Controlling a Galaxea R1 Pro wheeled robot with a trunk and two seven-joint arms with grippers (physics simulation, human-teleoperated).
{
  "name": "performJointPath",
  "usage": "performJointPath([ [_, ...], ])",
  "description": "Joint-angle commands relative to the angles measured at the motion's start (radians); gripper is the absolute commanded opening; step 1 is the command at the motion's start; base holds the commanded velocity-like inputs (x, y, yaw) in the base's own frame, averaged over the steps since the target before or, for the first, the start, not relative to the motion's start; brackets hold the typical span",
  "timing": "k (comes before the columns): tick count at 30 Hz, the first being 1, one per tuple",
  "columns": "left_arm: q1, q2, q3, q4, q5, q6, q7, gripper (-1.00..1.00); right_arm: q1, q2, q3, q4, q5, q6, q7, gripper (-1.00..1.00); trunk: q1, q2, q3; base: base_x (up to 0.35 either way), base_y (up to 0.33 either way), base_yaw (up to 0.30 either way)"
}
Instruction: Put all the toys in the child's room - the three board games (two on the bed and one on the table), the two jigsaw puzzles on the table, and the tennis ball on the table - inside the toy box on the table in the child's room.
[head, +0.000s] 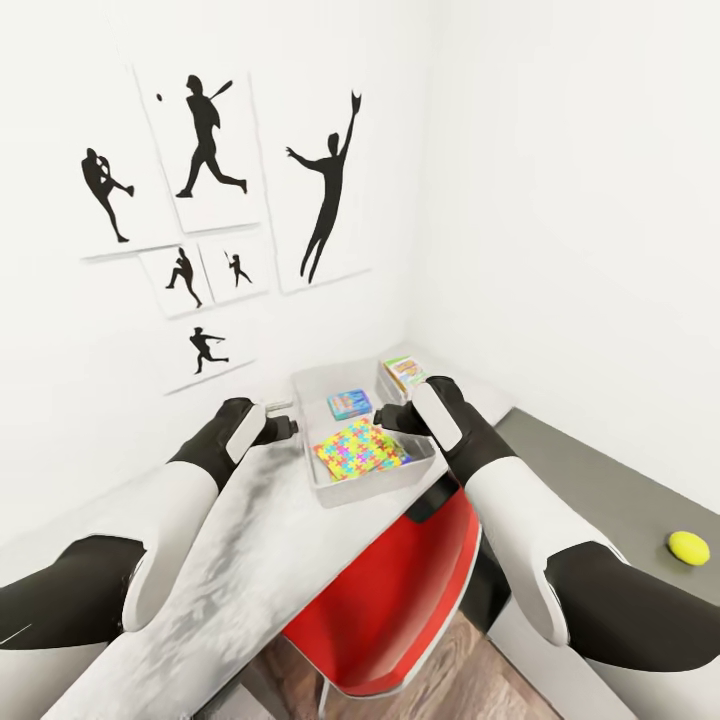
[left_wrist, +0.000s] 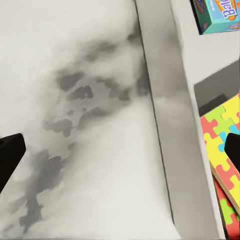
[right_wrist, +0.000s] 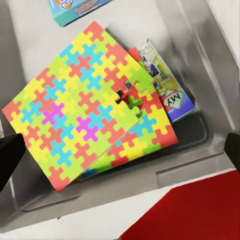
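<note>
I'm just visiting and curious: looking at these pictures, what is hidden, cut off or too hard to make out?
- Head view: the right claw blocks part of the toy box; open or shut is unclear.
- Right wrist view: the top jigsaw puzzle covers most of the second puzzle, and both cover part of a board game.
- Left wrist view: the blue board game is cut off at the edge.

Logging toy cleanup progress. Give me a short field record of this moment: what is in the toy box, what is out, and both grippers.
toy box: grey bin on the table
inside: jigsaw puzzles stacked, blue board game, another board game partly under the puzzles
tennis ball: outside, on a grey surface at far right
left gripper: open, beside the box
right gripper: open, over the puzzles
</note>
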Motion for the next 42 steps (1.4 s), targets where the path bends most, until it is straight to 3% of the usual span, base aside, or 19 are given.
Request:
performJointPath([
  [1, -0.001, 0.000, -0.006, -0.001, 0.010, 0.003, 0.009, 1.00, -0.001, 0.000, 0.001, -0.001, -0.008, 0.002, -0.009, 1.00, 0.001, -0.002, -0.002, 0.000, -0.075, 0.166],
  [18, 0.000, -0.001, -0.006, -0.001, 0.010, 0.003, 0.009, 1.00, -0.001, 0.000, 0.003, -0.001, -0.008, 0.000, -0.009, 1.00, 0.001, -0.002, -0.002, 0.000, -0.163, 0.069],
  [42, 0.001, 0.000, -0.004, -0.003, 0.010, 0.003, 0.005, 1.00, 0.001, 0.000, 0.001, -0.001, -0.008, -0.006, -0.009, 1.00, 0.001, -0.002, -0.002, 0.002, -0.033, 0.002],
])
